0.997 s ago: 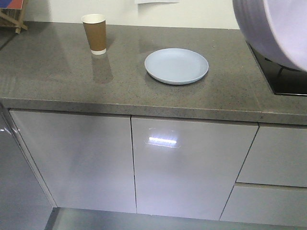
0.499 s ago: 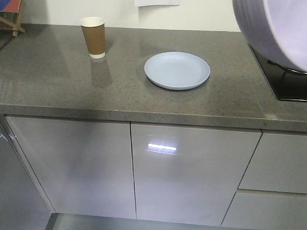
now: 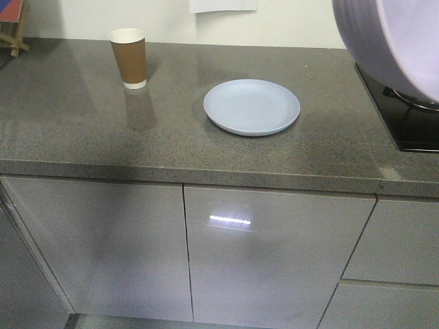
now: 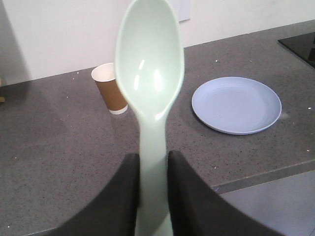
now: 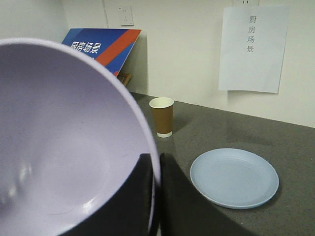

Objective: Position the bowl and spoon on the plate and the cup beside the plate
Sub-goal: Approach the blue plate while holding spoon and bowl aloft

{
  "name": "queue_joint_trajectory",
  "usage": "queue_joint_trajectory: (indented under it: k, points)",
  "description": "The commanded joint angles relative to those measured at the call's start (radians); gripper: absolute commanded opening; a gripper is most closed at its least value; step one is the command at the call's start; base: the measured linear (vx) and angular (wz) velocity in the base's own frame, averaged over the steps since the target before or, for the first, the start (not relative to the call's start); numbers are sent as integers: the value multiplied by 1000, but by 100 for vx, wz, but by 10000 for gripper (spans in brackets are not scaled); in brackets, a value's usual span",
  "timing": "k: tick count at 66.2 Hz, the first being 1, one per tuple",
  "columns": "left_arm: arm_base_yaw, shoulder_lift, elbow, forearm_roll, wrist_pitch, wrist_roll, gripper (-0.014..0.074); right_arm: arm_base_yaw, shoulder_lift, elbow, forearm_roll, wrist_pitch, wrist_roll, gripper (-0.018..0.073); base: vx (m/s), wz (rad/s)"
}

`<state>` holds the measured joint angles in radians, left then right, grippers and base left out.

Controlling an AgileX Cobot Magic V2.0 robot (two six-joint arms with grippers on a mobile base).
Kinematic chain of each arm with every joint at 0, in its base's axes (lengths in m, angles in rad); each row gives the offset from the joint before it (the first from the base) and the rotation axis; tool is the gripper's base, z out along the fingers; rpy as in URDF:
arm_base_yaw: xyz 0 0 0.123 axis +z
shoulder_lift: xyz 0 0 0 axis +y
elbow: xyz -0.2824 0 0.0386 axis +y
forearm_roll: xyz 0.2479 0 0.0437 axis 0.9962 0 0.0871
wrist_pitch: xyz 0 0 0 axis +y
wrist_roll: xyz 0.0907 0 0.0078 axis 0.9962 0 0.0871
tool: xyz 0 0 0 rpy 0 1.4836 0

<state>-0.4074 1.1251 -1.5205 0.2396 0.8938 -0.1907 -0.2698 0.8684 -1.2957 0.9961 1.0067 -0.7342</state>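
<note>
The pale blue plate (image 3: 252, 107) lies bare on the grey counter, also seen as plate (image 4: 236, 104) and plate (image 5: 234, 178). The brown paper cup (image 3: 129, 58) stands upright to its far left, apart from it; cup (image 4: 110, 88), cup (image 5: 162, 116). My left gripper (image 4: 151, 160) is shut on the handle of the mint spoon (image 4: 149, 69), scoop pointing up, held in the air before the counter. My right gripper (image 5: 156, 162) is shut on the rim of the lavender bowl (image 5: 64, 142), which fills the front view's top right as bowl (image 3: 394, 38).
A black cooktop (image 3: 408, 120) is set into the counter at the right. A blue and red board (image 5: 101, 46) leans on the wall at the back left, and a paper sheet (image 5: 252, 46) hangs on the wall. White cabinet doors (image 3: 271, 260) run below the counter edge.
The front view has shifted: counter, plate and cup sit lower in the frame and the cup has slid left. The bowl stays at the top right.
</note>
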Motion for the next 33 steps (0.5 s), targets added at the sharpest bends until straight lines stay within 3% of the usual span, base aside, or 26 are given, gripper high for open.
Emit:
queue_joint_trajectory:
  k: [1,33]
  points:
    - [-2,-17,-28,11,-65,-8,-6,-2,-2,-23,56,-49,-7,-5,6,-2]
    - [-2,-17,-28,11,-65,-8,-6,-2,-2,-23,56,-49,-7,-5,6,-1]
